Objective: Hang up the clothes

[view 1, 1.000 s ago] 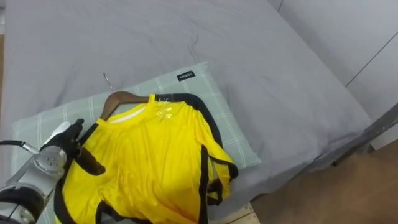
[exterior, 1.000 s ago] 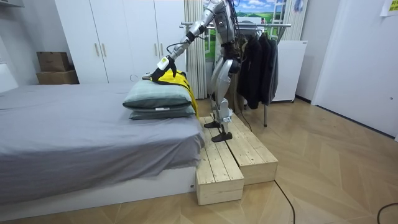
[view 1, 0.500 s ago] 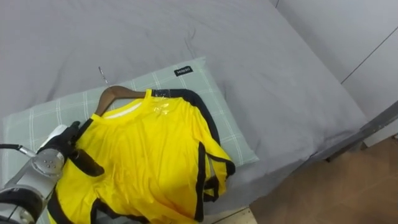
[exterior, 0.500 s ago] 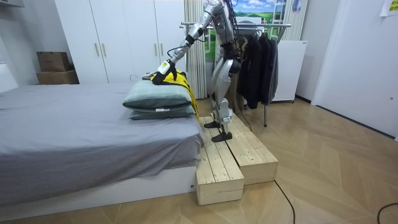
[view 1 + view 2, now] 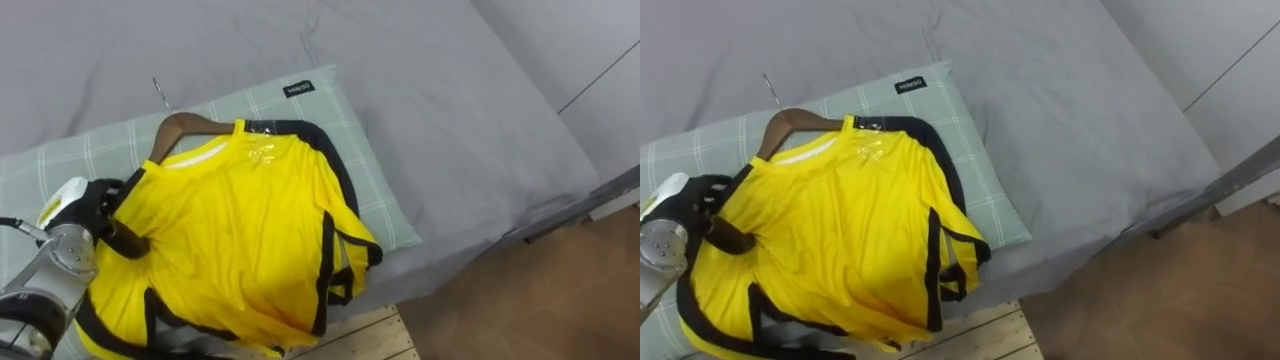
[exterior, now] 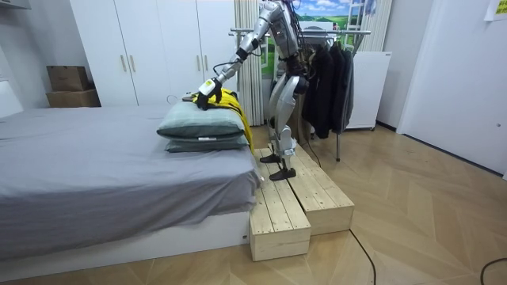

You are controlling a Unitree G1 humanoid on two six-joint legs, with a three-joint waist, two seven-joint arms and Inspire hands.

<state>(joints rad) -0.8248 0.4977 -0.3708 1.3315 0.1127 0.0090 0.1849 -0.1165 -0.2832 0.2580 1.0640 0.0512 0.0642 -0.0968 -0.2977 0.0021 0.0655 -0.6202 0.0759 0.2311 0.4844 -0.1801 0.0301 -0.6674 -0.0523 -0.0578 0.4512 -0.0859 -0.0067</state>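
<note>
A yellow shirt [image 5: 240,230] with black trim lies on a wooden hanger [image 5: 185,125], spread over a green checked pillow [image 5: 340,130] on the grey bed [image 5: 430,90]. The hanger's metal hook [image 5: 160,93] points toward the far side of the bed. My left hand [image 5: 80,215] rests at the shirt's left shoulder, thumb on top of the cloth and fingers curled at its edge. In the room view I stand on a wooden platform [image 6: 293,202] at the bed's side, left arm stretched out to the pillow, left hand [image 6: 208,85] on the shirt.
A clothes rack [image 6: 337,33] with dark garments [image 6: 329,79] stands behind me. White wardrobes [image 6: 150,47] and cardboard boxes [image 6: 70,85] line the far wall. The shirt's hem hangs over the bed's edge above the platform boards [image 5: 350,335].
The eye view has shifted slightly. My left hand has dropped a little onto the shirt's shoulder, and its thumb now lies over the cloth. The shirt has barely moved.
</note>
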